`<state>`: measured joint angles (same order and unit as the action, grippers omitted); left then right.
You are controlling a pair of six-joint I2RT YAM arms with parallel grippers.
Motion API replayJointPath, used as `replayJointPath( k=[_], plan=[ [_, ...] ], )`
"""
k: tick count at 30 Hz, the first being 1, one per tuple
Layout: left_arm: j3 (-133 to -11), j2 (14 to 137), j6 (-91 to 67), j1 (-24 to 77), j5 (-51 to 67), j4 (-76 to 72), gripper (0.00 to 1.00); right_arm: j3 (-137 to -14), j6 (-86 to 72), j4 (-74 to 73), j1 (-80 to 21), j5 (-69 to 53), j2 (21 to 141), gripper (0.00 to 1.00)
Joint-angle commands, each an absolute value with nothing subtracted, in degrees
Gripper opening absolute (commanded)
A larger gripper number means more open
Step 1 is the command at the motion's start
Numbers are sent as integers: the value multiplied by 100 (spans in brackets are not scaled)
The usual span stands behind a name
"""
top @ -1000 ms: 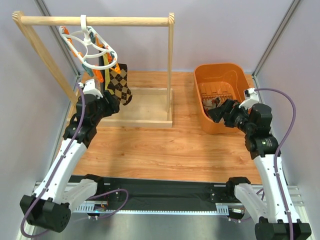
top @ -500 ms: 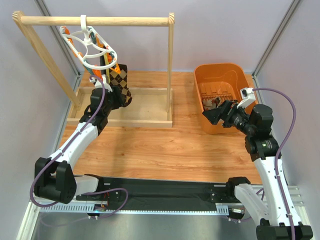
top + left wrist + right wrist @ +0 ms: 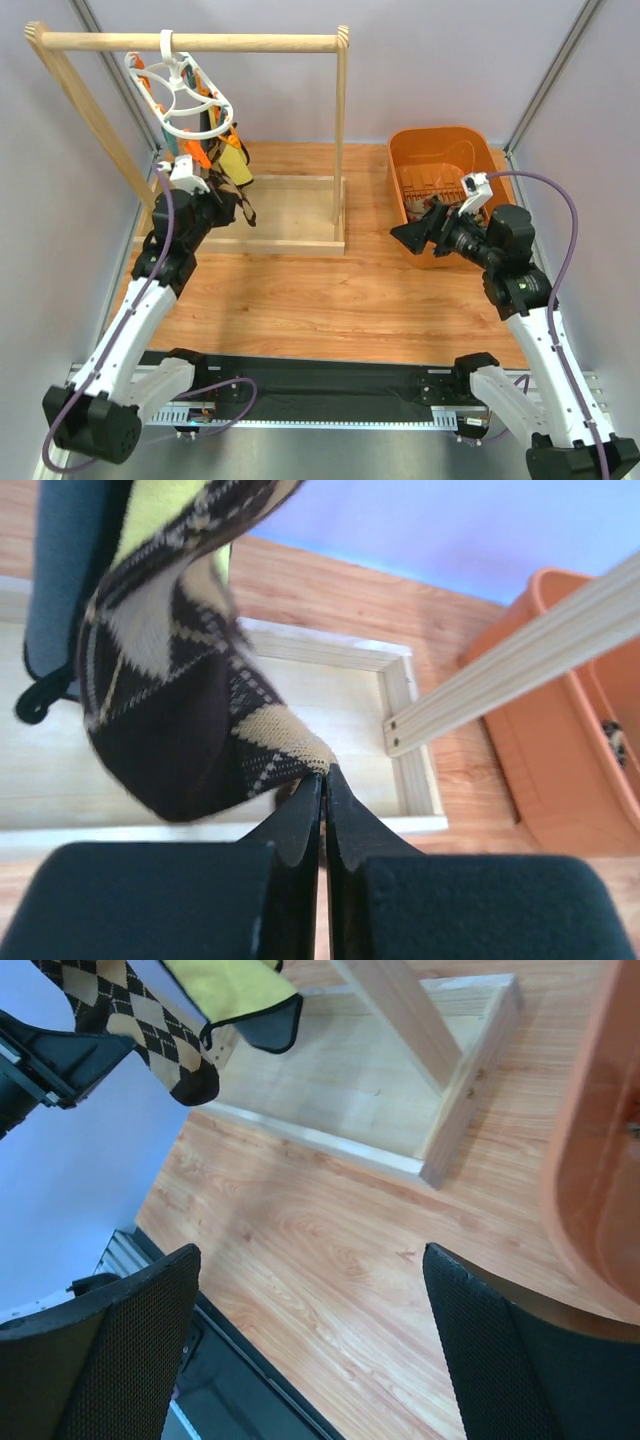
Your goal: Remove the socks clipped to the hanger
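The white ring hanger (image 3: 186, 98) hangs by its hook from the wooden rail, with orange and teal clips under it. An argyle sock (image 3: 170, 710) droops from it, next to a yellow sock (image 3: 235, 990) and a grey one (image 3: 58, 580). My left gripper (image 3: 323, 776) is shut on the tan edge of the argyle sock's lower end; in the top view it (image 3: 233, 203) sits just below the hanger. My right gripper (image 3: 310, 1260) is open and holds nothing, hovering over the table left of the orange bin (image 3: 445, 150).
The wooden rail frame (image 3: 190, 42) stands at the back left on a shallow box base (image 3: 295, 215). The orange bin at the back right holds socks. Grey walls close in both sides. Bare wood table (image 3: 330, 300) lies between the arms.
My left gripper has shut on the argyle sock and drawn back a little, the sock still slack. My right gripper has moved left, away from the bin, still open.
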<state>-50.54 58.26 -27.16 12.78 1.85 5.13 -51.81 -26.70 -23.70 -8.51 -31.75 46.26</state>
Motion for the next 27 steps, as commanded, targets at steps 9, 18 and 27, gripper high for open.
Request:
replayJointPath(
  k=[9, 18, 27],
  plan=[
    [-5150, 4193, -2900, 1266, 640, 2750, 0, -6745, -1487, -1713, -3612, -2092, 5797, 93],
    [-5941, 4060, -2707, 1266, 1204, 4234, 0, -8857, -1238, -880, -3683, -3235, 7530, 93],
    [-6618, 4183, -2593, 1117, 1169, 5149, 0, -10835, -1011, -721, -3788, -3366, 9596, 73]
  ],
)
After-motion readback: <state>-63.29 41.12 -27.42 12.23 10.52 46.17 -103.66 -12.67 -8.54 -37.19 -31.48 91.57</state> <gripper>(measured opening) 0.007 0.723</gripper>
